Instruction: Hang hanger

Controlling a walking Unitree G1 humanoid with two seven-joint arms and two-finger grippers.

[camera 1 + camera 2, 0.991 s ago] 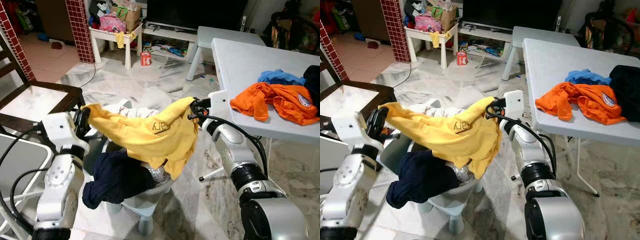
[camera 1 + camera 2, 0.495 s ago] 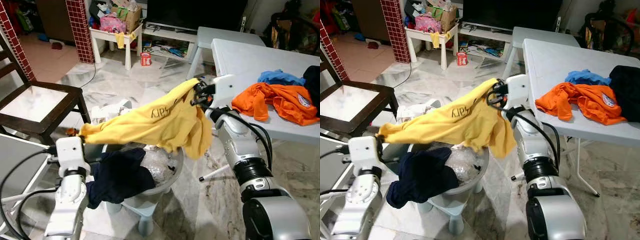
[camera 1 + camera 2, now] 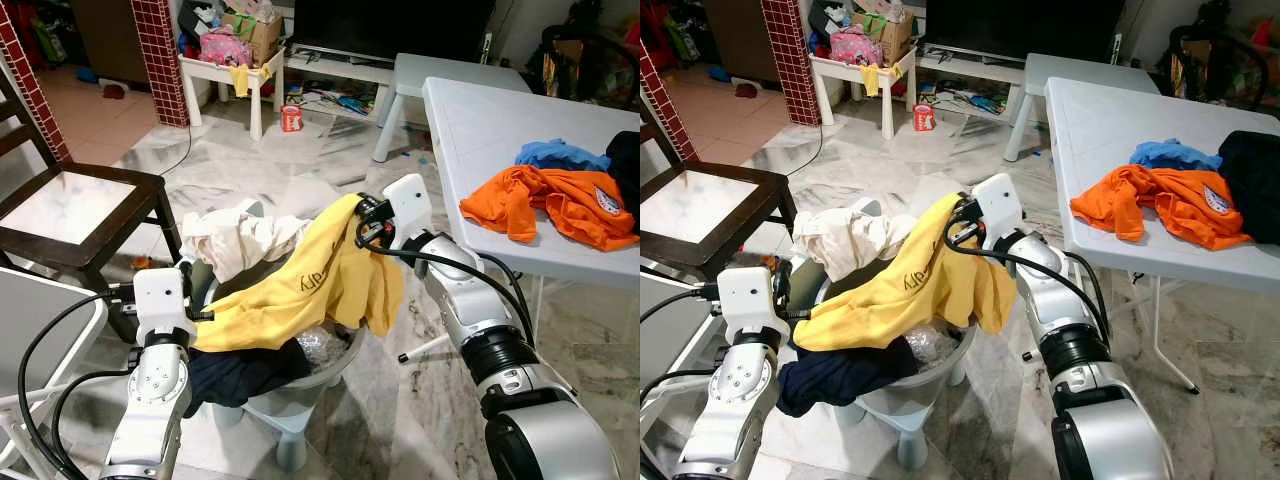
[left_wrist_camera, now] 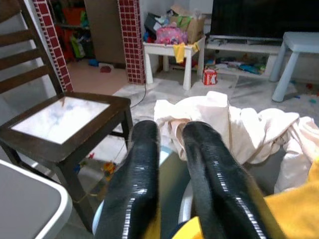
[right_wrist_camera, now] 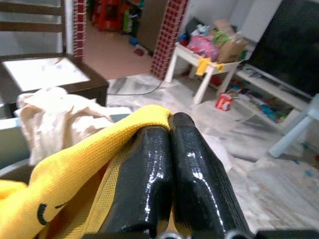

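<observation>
Grey basket (image 3: 300,395): nearest, at the robot's feet; rim partly covered by laundry, with a navy garment (image 3: 235,372) hanging over its near left edge.
Left gripper (image 4: 172,149): low at the basket's left rim; fingers slightly parted with a narrow gap, nothing visibly pinched; yellow cloth lies just under their bases.
Yellow shirt (image 3: 310,290): draped from the basket's left rim up to the right gripper, its free hem hanging over the basket's right side.
Right gripper (image 5: 169,137): above the basket's far right rim; fingers pressed together on the shirt's top fold.
White cloth (image 3: 235,240): heaped on the basket's far left edge, touching the shirt.
Open room: bare marble floor (image 3: 250,165) beyond the basket; a narrow floor strip between basket and table leg.
Chair (image 3: 70,215): left, near the basket.
White table (image 3: 480,130): right, its near edge beside the right arm; orange clothes (image 3: 550,205) lie by that edge.
Hanger: not discernible.
Change: half a second ago the shirt was stretched higher between the grippers; the left gripper has since dropped and has released its corner.
</observation>
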